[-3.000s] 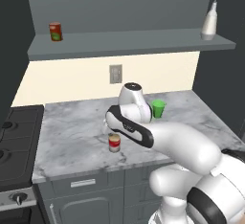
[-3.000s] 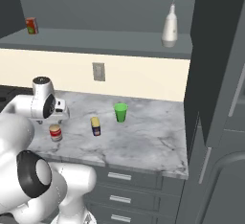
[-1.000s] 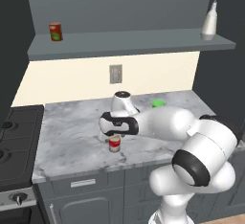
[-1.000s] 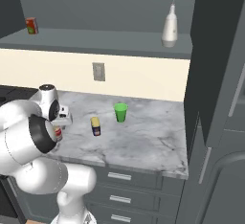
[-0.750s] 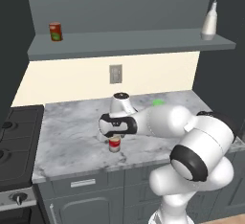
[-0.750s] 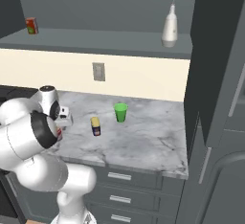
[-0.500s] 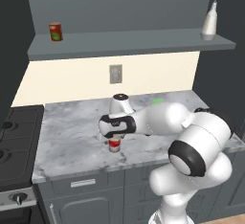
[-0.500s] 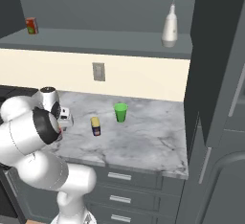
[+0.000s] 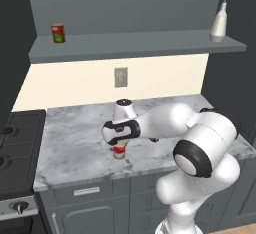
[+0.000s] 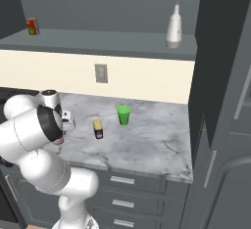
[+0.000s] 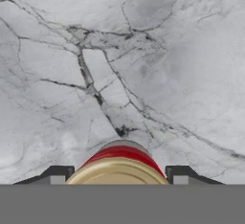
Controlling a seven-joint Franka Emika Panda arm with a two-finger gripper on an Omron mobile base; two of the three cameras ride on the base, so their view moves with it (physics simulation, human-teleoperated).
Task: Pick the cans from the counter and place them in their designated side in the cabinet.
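Tool over the red can
Tool (image 11: 117, 176) spread around can (image 11: 117, 163), low centre, on surface (image 11: 143, 50); squeeze squarely before lifting.

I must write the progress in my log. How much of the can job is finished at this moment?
Nothing is placed yet. The end effector sits low over the red-and-white can on the counter, fingers on either side of it; whether it grips cannot be told. The dark blue can stands on the counter too. Both cans must go onto the cabinet shelf.
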